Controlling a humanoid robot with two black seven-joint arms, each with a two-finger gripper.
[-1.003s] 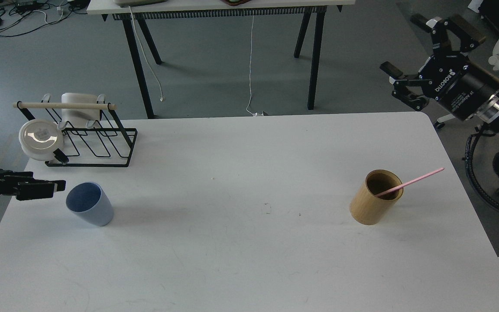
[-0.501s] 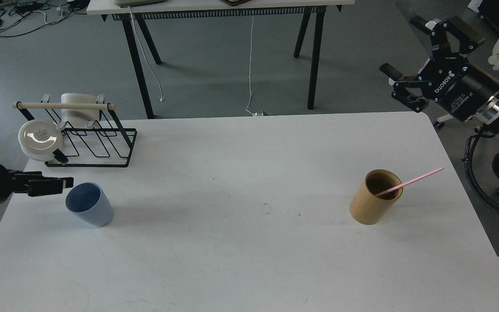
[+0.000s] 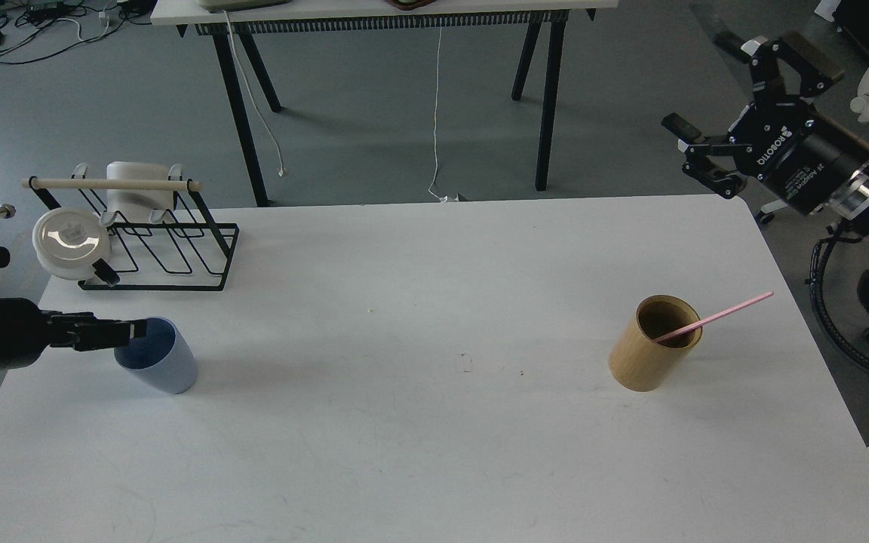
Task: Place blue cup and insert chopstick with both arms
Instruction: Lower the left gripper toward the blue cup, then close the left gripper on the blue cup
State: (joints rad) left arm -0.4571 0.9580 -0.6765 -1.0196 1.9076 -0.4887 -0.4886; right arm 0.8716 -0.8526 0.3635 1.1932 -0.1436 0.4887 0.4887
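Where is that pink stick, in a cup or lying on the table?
In the tan holder: the pink stick leans on its rim, upper end sticking out.

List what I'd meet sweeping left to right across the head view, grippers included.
Left gripper → blue cup → tan bamboo holder → pink chopstick → right gripper, raised beyond the table's far right corner.

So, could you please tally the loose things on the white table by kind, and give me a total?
Cups: 1, the blue cup.
Bamboo holders: 1, the tan holder.
Pink sticks: 1, the chopstick leaning in the holder.
Wire racks: 1, the black rack.
White dishes on the rack: 2, a round one and another behind.
Total: 6.
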